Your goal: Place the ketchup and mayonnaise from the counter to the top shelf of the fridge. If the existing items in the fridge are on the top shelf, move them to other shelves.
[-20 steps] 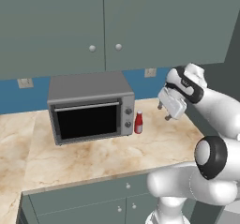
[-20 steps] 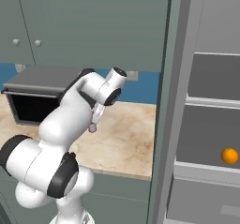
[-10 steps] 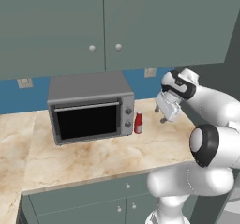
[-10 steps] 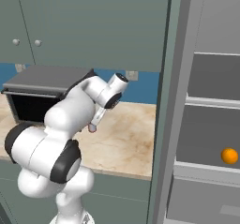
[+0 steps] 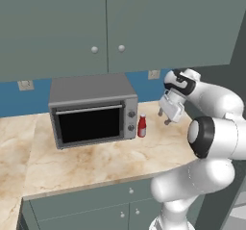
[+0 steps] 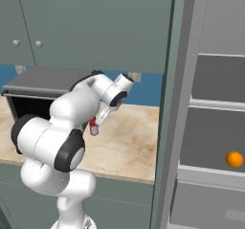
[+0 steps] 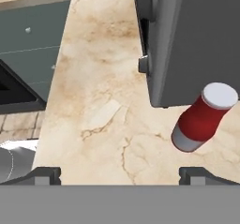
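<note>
The ketchup (image 5: 141, 126) is a slim red bottle with a white cap, upright on the counter (image 5: 96, 161) just right of the microwave's front corner. My gripper (image 5: 165, 118) hangs open a little to its right and above it, touching nothing. In the hand view the ketchup (image 7: 202, 117) lies right of centre, beyond the wide-apart fingertips (image 7: 44, 174), with nothing between them. From the right, my arm partly covers the ketchup (image 6: 94, 127). The fridge (image 6: 215, 127) stands open at the right, with an orange fruit (image 6: 234, 159) on a lower shelf. The mayonnaise is out of view.
A grey microwave (image 5: 91, 111) stands on the counter against the blue wall, its side right next to the bottle (image 7: 197, 40). Grey-green wall cabinets (image 5: 110, 22) hang above. The fridge's side panel (image 6: 167, 108) bounds the counter on the right.
The hand has moved slightly left and down toward the ketchup. The jaws stayed open and the bottle has not moved.
</note>
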{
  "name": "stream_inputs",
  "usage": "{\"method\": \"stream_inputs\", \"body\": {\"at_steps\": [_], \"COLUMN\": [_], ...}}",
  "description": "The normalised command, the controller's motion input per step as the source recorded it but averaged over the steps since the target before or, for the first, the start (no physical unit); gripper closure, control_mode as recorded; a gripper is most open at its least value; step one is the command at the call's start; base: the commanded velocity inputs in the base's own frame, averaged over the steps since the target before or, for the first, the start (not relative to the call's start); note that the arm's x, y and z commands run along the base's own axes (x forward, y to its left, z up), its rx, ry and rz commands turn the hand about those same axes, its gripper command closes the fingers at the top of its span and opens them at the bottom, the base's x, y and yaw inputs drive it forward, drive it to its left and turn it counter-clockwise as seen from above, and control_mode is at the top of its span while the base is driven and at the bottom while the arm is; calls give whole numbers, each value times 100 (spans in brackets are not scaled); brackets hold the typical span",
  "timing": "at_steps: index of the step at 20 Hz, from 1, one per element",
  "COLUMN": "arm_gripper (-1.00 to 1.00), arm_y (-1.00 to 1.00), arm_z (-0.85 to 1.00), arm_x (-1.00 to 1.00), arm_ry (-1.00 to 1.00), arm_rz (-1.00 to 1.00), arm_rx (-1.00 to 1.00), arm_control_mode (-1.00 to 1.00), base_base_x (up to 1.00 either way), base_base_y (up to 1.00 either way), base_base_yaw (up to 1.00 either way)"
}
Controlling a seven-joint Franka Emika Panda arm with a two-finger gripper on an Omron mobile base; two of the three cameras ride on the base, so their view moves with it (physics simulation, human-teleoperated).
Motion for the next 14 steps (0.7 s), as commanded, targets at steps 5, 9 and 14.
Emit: {"method": "stream_inputs", "body": {"at_steps": [5,9,14], "arm_gripper": [-100,-100,-100], "arm_y": [0,0,0], "arm_z": [-24,-27,-14], "arm_x": [-1,-7,-1], "arm_ry": [4,6,1], "arm_rz": [0,0,0], "arm_rx": [1,13,19], "arm_control_mode": [-100,-100,-100], "base_base_x": [0,0,0], "base_base_y": [0,0,0], "base_base_yaw": [0,0,0]}}
